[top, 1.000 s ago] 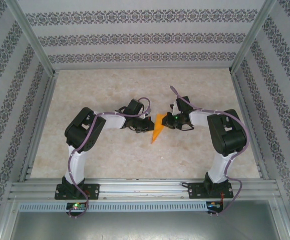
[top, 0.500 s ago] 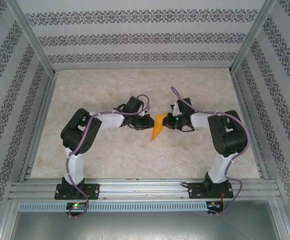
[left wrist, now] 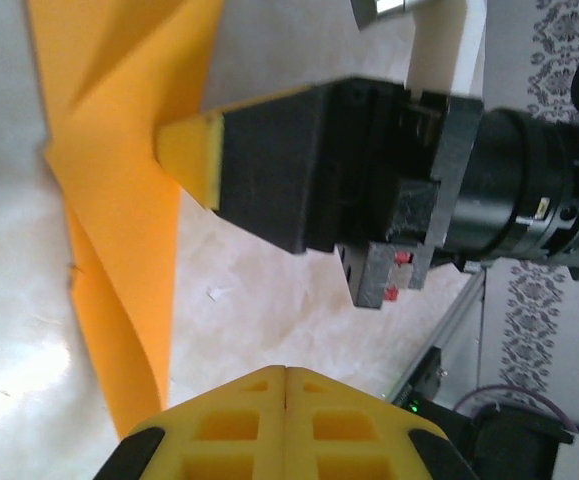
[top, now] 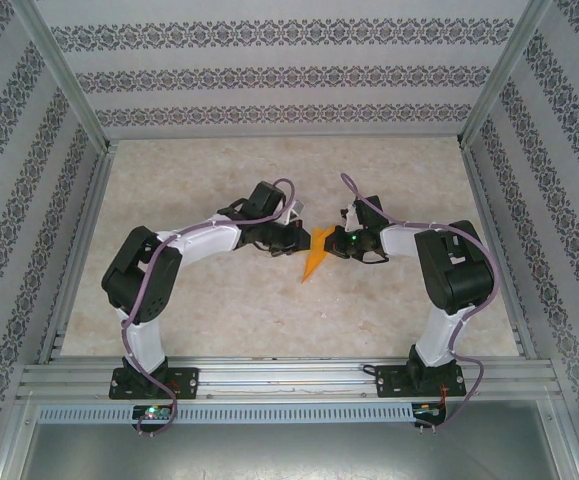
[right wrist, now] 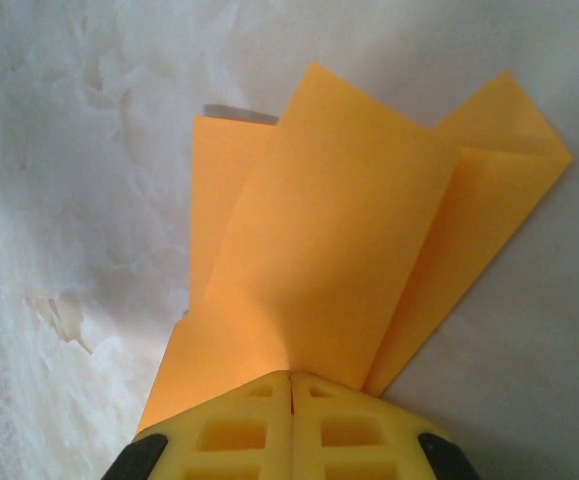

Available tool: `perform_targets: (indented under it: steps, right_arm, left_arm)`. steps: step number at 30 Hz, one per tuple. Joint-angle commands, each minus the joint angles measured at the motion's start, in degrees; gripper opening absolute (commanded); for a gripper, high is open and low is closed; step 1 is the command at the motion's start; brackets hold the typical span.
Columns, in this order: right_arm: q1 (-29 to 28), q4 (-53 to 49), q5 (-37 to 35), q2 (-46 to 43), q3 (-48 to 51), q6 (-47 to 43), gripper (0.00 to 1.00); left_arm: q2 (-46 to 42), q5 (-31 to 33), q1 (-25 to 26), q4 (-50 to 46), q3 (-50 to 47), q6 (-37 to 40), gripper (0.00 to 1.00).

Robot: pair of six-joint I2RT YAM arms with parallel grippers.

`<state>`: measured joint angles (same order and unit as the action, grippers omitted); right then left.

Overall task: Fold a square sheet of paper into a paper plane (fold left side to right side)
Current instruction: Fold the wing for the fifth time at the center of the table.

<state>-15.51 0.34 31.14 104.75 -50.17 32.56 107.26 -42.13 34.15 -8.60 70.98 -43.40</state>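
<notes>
The square sheet of paper [top: 315,258] is orange and folded into a narrow pointed shape, lying at mid-table with its tip toward me. In the right wrist view the paper [right wrist: 339,250] shows several overlapping flaps, one rising from the tips of my right gripper [right wrist: 290,375]. That gripper is shut and its tips touch the paper. I cannot tell whether a layer is pinched. My left gripper [left wrist: 287,370] is shut with nothing in it, just left of the paper [left wrist: 119,200]. From above, the left gripper [top: 302,241] and right gripper [top: 331,243] face each other across the sheet.
The pale marbled tabletop [top: 209,300] is walled by patterned panels, with an aluminium rail [top: 289,378] along the near edge. In the left wrist view the right gripper [left wrist: 174,152] and its black wrist body sit close ahead of my left fingers.
The left arm has risen, lifting its gripper clear of the table. The right arm and the paper have stayed in place.
</notes>
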Motion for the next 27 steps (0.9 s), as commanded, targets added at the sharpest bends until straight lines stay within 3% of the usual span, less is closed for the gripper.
perform_targets:
  steps: [1, 27]
  right_arm:
    - [0.1, -5.7, -3.4, 1.9, 2.4, -1.6, 0.0]
    - [-0.2, -6.6, -3.8, 2.3, 2.2, -2.3, 0.0]
  left_arm:
    - [2.6, -3.6, 1.9, -2.8, 2.8, -2.3, 0.04]
    - [10.2, 0.2, 2.4, -5.5, 2.9, 0.9, 0.03]
